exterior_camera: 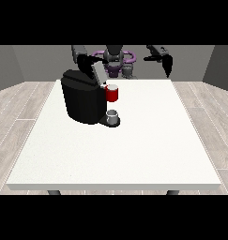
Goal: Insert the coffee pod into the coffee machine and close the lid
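A black coffee machine (81,101) stands on the white desk (134,150), toward its far left part. On the machine's right side a red holder (112,93) juts out, with something pale at its top rim; whether that is the pod cannot be told. Below the holder a small grey cup (112,116) sits on the machine's dark base plate. The lid (96,72) stands raised, tilted up at the far right of the machine's top.

The hand at the view's left (85,61) is just above the machine's far edge, close to the raised lid; it shows only as a dark mass, and whether its fingers are spread or curled cannot be told, nor whether it touches the lid. The hand at the view's right (168,64) hangs in the air beyond the desk's far right corner, well apart from the machine, fingers pointing down and fairly straight, holding nothing. The robot's torso (114,61) shows behind the machine.
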You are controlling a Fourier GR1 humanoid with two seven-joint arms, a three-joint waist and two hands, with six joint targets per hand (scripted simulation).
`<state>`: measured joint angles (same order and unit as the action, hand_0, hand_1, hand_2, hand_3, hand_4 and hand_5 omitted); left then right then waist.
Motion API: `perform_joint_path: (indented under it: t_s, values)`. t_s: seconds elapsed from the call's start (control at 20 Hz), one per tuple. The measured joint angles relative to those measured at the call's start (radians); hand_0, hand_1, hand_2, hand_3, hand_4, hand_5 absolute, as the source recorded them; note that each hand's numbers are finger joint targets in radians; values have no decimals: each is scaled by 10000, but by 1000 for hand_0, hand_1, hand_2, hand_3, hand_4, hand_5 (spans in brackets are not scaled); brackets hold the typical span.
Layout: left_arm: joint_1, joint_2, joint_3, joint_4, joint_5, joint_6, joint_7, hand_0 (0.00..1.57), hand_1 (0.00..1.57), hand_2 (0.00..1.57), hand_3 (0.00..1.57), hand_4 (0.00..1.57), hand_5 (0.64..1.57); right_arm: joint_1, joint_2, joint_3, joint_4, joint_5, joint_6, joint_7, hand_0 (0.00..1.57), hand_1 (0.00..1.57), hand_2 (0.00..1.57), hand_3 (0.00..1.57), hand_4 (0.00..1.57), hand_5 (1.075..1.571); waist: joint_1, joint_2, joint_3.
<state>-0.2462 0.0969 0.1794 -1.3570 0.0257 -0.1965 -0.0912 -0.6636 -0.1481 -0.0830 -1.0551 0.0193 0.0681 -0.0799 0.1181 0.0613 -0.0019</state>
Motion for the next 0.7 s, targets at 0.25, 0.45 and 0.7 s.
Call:
perform_joint_path:
  t_s: [0.25, 0.45, 0.7]
  values:
    - [47, 84, -57, 25, -50, 86, 24, 0, 0, 0, 0, 156, 1571, -255, 156, 89, 160, 170, -201, 72, 0, 0, 0, 0, 214, 1571, 44, -11, 16]
    - [91, 136, -52, 119, 58, 25, 24, 0, 0, 0, 0, 167, 1571, -475, 329, 452, 264, 519, -203, 227, 0, 0, 0, 0, 215, 1571, 81, -51, 17]
    - [-260, 208, -37, 79, 209, 1, 1, 0, 0, 0, 0, 121, 1571, -1073, 365, 645, 483, 958, -337, 171, 0, 0, 0, 0, 141, 1571, 205, 161, 18]
